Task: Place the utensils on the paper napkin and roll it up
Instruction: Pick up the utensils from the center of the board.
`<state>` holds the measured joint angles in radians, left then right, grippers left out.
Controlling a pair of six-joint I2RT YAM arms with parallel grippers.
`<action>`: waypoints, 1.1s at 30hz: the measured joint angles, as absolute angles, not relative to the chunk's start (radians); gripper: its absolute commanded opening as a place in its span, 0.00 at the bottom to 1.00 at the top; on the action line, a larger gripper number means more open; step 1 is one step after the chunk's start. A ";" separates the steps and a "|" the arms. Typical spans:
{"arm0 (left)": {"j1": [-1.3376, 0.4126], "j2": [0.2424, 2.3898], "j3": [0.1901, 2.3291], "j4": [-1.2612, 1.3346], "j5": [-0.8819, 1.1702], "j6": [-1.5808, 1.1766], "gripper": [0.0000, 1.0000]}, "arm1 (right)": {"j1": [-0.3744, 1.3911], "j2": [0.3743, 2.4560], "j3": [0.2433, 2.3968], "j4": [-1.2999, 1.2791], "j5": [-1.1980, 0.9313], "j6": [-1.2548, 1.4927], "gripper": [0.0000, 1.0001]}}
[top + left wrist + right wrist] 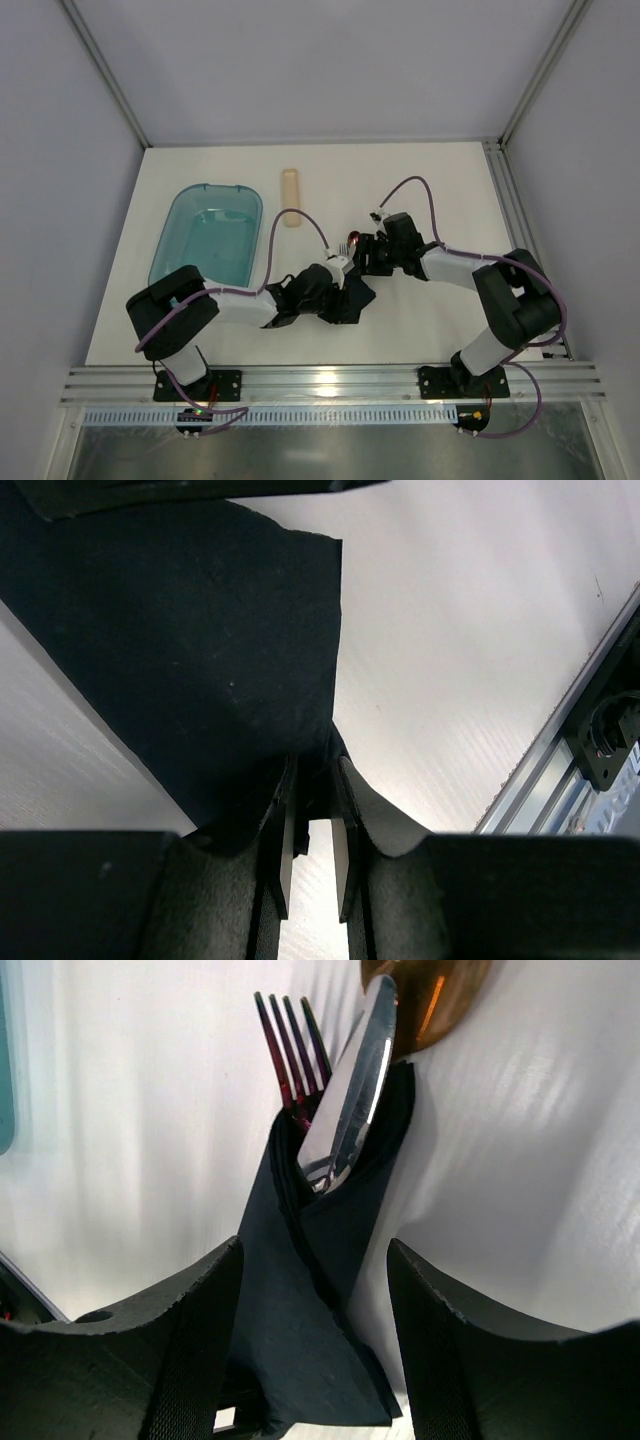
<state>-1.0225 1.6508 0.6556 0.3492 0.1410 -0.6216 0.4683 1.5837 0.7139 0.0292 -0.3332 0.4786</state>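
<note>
The right gripper [315, 1260] stood released, jaws spread either side of the paper napkin [300, 1310] wrapped round the utensils [350, 1090], while the left gripper [315, 805] pinched the napkin's corner.

Bright light from above glares on the white table [420, 180] and the knife [355, 1080], while the black napkin [200, 650] shows almost no detail.

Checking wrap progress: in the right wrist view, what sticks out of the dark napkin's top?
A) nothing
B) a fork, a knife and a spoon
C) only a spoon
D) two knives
B: fork tines, a knife blade and a copper spoon bowl all show above the folded napkin.
</note>
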 measured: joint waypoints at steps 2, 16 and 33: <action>-1.024 1.651 0.653 0.354 0.140 -0.623 0.24 | 0.468 1.594 0.719 0.039 -0.351 0.464 0.62; -1.026 1.650 0.646 0.366 0.134 -0.621 0.24 | 0.473 1.626 0.700 0.124 -0.443 0.420 0.62; -1.028 1.617 0.604 0.378 0.128 -0.622 0.24 | 0.511 1.617 0.646 0.199 -0.433 0.442 0.50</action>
<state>-1.0283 1.6169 0.6044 0.3779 0.1280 -0.6216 0.5110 1.6169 0.6456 0.1989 -0.4332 0.4419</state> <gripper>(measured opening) 0.241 0.495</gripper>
